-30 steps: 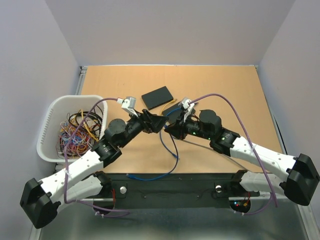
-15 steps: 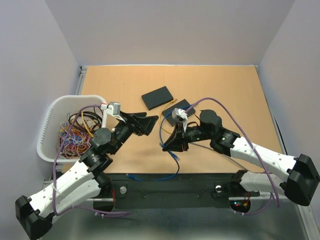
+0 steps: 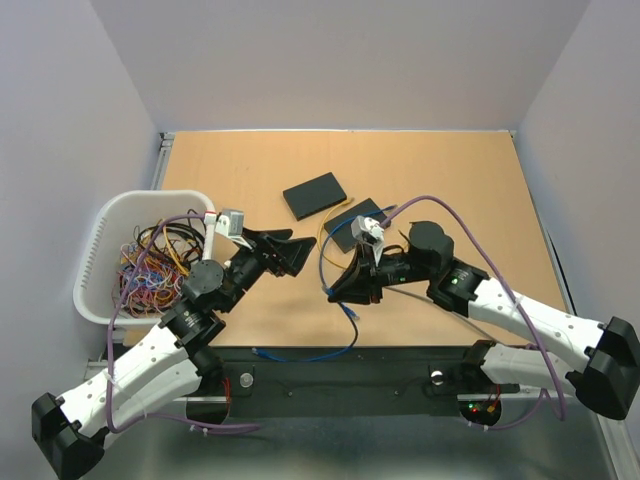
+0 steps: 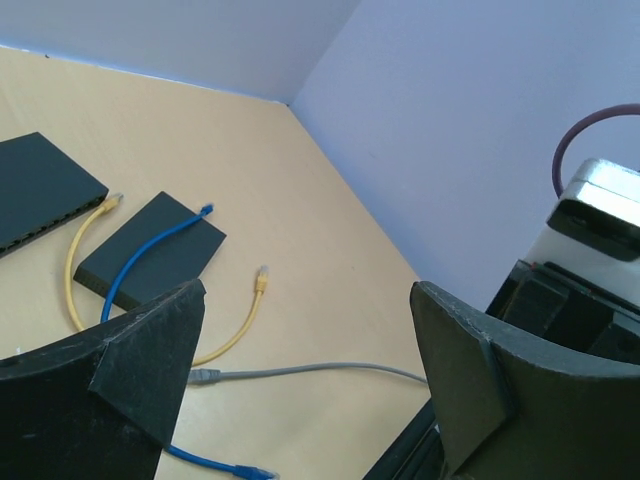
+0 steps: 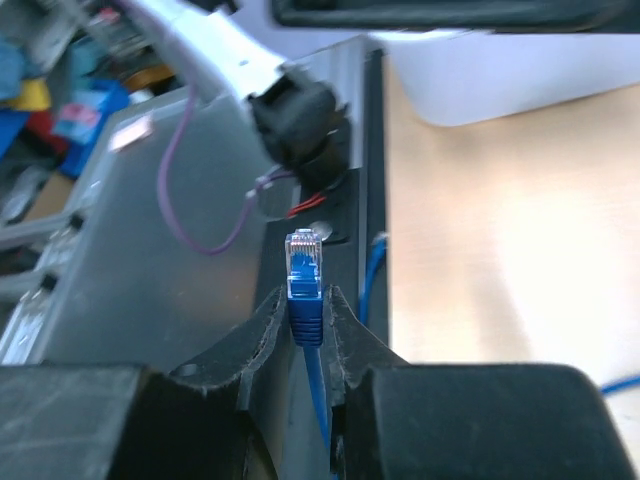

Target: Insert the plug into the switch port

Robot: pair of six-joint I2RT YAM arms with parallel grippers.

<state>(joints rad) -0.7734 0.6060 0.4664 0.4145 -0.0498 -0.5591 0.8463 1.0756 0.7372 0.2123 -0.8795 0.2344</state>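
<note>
My right gripper (image 5: 306,305) pinched the blue plug (image 5: 303,255), tip aimed at the table's near edge. The switch (image 3: 315,194) lay opposite, toward the far edge. The left gripper (image 4: 308,300) gaped empty.

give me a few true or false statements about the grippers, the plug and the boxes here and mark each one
1. The right gripper is shut on the clear-tipped blue plug. True.
2. The left gripper holds a yellow cable. False: it is open and holds nothing.
3. The white plastic basket of tangled wires sits on the left arm's side of the table. True.
4. The gripped plug is seated in a switch port. False: it is apart from both the flat black switch box and the smaller black box.
</note>
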